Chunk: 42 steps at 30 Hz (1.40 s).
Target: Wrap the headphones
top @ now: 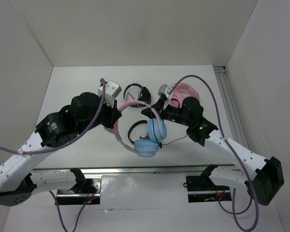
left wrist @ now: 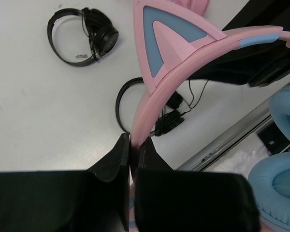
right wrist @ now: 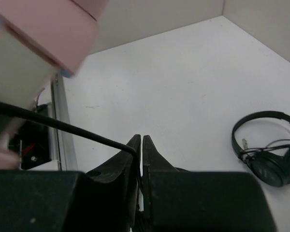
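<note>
- The headphones point(top: 152, 137) hang at centre, their blue cups nearest the near table edge.
- The left gripper point(left wrist: 130, 143) is clamped on their pink headband.
- The right gripper point(right wrist: 141, 143) pinches their dark cable point(right wrist: 63, 126).
- The black headphones point(top: 137, 91) lie farther back.

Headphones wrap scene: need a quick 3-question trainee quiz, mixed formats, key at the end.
1. Multiple choice: what is the left tool clamped on?
A) the pink headband
B) a blue ear cup
C) a black pair

2. True or false: the right tool pinches the thin dark cable.

3. Fill in: in the left wrist view, ___ black headphones lie on the table.

Key:
1. A
2. True
3. Two: one far off, and one beneath the pink headband.
</note>
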Available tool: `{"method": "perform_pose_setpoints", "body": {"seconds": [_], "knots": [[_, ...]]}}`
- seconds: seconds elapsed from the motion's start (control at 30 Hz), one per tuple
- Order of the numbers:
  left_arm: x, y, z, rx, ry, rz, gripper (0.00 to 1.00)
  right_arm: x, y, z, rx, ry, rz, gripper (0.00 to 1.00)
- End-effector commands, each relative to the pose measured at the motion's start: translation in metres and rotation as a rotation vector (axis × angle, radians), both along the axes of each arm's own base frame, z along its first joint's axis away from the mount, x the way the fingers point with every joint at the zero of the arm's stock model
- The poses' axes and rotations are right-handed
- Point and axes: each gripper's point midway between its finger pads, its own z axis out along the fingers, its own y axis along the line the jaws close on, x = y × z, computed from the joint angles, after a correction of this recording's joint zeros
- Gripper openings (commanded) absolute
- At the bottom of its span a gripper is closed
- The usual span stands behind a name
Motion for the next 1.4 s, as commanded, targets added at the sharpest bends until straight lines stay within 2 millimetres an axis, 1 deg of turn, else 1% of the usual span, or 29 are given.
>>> {"method": "perform_pose_setpoints", "body": {"seconds": [0.0,0.03,0.07,0.1,0.13,0.27,0.3,0.4,0.43,0.47,0.53,0.63,0.67,0.73,0.77,0.83,0.87,0.9,0.93,1.03,1.07,1.1,1.13,1.17,1.2,1.23,1.27,1.3,1.37], "knots": [[-0.006,-0.020,0.087,-0.416,-0.113,0.003,0.00,-0.008,0.018,-0.001,0.066,0.006,0.110,0.12],[-0.009,-0.018,0.096,-0.460,-0.121,0.007,0.00,-0.008,0.020,-0.001,0.069,0.001,0.122,0.12],[-0.010,-0.019,0.104,-0.515,-0.120,0.014,0.00,-0.010,0.024,0.012,0.108,-0.023,0.147,0.12],[-0.009,-0.020,0.109,-0.543,-0.121,0.017,0.00,-0.008,0.026,0.007,0.104,0.000,0.147,0.12],[-0.010,-0.018,0.111,-0.565,-0.123,0.029,0.00,-0.010,0.027,0.023,0.151,-0.049,0.165,0.12],[-0.009,-0.014,0.134,-0.664,-0.130,0.063,0.00,-0.005,0.035,0.025,0.193,-0.046,0.180,0.14],[-0.005,-0.014,0.136,-0.674,-0.127,0.086,0.00,-0.001,0.036,0.020,0.186,-0.033,0.170,0.14],[0.005,0.004,0.149,-0.729,-0.138,0.215,0.00,-0.005,0.039,0.020,0.194,-0.028,0.180,0.14],[0.010,0.020,0.159,-0.755,-0.165,0.296,0.00,-0.004,0.038,0.018,0.196,-0.029,0.170,0.14],[0.014,0.025,0.153,-0.736,-0.151,0.349,0.00,-0.006,0.036,0.010,0.188,-0.017,0.169,0.14],[0.025,0.041,0.163,-0.769,-0.159,0.481,0.00,-0.009,0.033,0.009,0.193,-0.016,0.149,0.14],[0.033,0.053,0.169,-0.792,-0.171,0.586,0.00,-0.018,0.033,0.004,0.187,-0.003,0.157,0.11],[0.039,0.048,0.166,-0.775,-0.170,0.598,0.00,-0.022,0.036,0.000,0.182,0.006,0.163,0.11],[0.051,0.050,0.167,-0.764,-0.188,0.647,0.00,-0.030,0.038,0.000,0.182,0.000,0.159,0.07],[0.058,0.056,0.171,-0.762,-0.200,0.676,0.00,-0.031,0.039,-0.008,0.169,0.019,0.155,0.05],[0.076,0.048,0.163,-0.717,-0.193,0.707,0.00,-0.038,0.040,-0.007,0.170,0.013,0.147,0.04],[0.080,0.050,0.164,-0.710,-0.196,0.721,0.00,-0.042,0.041,-0.017,0.147,0.024,0.155,0.01],[0.089,0.054,0.160,-0.704,-0.197,0.758,0.00,-0.043,0.041,-0.016,0.144,0.017,0.147,0.01],[0.098,0.050,0.161,-0.712,-0.191,0.762,0.00,-0.047,0.044,-0.021,0.128,0.038,0.146,0.00],[0.118,0.063,0.160,-0.716,-0.195,0.825,0.00,-0.053,0.050,-0.030,0.083,0.037,0.138,0.00],[0.129,0.062,0.153,-0.692,-0.183,0.838,0.00,-0.061,0.054,-0.035,0.062,0.043,0.154,0.00],[0.136,0.069,0.157,-0.683,-0.200,0.854,0.00,-0.065,0.056,-0.040,0.034,0.057,0.154,0.00],[0.142,0.071,0.155,-0.657,-0.209,0.862,0.00,-0.067,0.055,-0.041,0.021,0.043,0.142,0.00],[0.148,0.075,0.153,-0.635,-0.218,0.881,0.00,-0.078,0.058,-0.033,0.023,0.029,0.164,0.00],[0.160,0.081,0.141,-0.595,-0.211,0.924,0.00,-0.083,0.056,-0.041,-0.011,0.043,0.164,0.00],[0.163,0.080,0.137,-0.558,-0.213,0.919,0.00,-0.092,0.058,-0.030,-0.005,0.012,0.172,0.00],[0.167,0.081,0.127,-0.516,-0.213,0.937,0.00,-0.096,0.060,-0.030,-0.021,0.006,0.176,0.00],[0.174,0.080,0.108,-0.451,-0.196,0.949,0.00,-0.100,0.058,-0.032,-0.049,0.009,0.172,0.00],[0.178,0.079,0.079,-0.332,-0.166,0.941,0.00,-0.096,0.058,-0.019,-0.072,-0.029,0.138,0.00]]}}
